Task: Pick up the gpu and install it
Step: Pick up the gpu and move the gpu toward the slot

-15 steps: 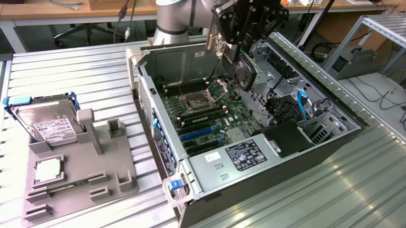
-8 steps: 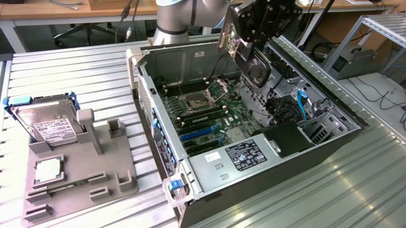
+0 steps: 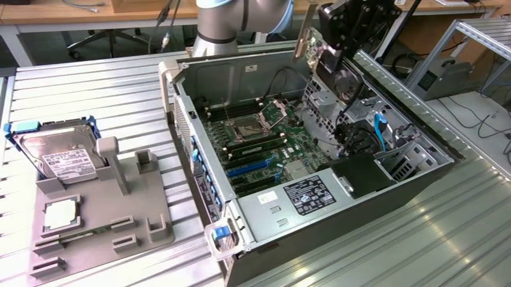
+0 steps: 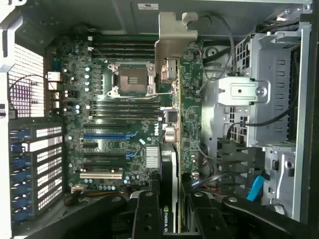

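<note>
Exterior view: gpu (image 3: 339, 81) pinched by the gripper (image 3: 345, 51) at one o'clock, over the open case (image 3: 319, 245).
The card is held on edge above the motherboard (image 3: 264, 143), with fingers (image 4: 144, 216) pressed against both faces. A hard drive (image 3: 60, 155) is seen at nine o'clock.

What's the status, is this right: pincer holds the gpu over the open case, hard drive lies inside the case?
Not quite. The exterior view shows the hard drive on the grey fixture outside the case, at that view's left. The rest stands: the pincer holds the gpu over the open case.
</note>
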Robot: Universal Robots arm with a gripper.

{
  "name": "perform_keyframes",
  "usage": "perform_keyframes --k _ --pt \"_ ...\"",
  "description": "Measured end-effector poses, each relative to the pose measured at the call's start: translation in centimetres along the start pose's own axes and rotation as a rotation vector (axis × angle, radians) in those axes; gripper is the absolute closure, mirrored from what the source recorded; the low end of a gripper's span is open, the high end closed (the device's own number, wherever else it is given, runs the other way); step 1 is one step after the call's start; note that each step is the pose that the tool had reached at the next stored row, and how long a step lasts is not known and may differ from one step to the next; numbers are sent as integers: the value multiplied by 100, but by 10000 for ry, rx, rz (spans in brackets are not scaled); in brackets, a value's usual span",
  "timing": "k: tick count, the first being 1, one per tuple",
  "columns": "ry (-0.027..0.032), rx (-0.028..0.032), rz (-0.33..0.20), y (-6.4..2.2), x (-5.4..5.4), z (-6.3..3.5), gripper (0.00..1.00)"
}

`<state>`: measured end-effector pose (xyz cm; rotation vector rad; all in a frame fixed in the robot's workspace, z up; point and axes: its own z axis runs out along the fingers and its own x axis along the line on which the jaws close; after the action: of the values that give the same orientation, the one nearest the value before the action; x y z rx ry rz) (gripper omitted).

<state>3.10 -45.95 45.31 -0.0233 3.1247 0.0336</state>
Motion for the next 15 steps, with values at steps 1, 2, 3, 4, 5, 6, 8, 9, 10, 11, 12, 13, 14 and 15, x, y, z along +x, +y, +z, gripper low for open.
perform_keyframes --k 1,2,3,4,5,6,8,9,10,11,12,13,14,15 --pt "0 0 -20 0 -69 1 73" --pt "1 0 -42 1 -141 2 73" --pt "1 0 -52 1 -178 3 73" --pt "1 -1 -65 1 -211 4 73" --pt "1 -1 -78 2 -246 4 73" --pt "2 -1 -87 2 -270 5 73" --pt "2 -1 -102 3 -301 5 73" --pt "2 -1 -101 2 -301 5 73" --pt "2 -1 -101 2 -301 5 73" --pt "2 -1 -100 1 -301 5 73" --pt "2 -1 -102 2 -306 5 73" --pt "2 -1 -103 4 -319 6 73" --pt "2 0 -102 5 -333 6 73" --pt "2 0 -102 7 -355 8 73"
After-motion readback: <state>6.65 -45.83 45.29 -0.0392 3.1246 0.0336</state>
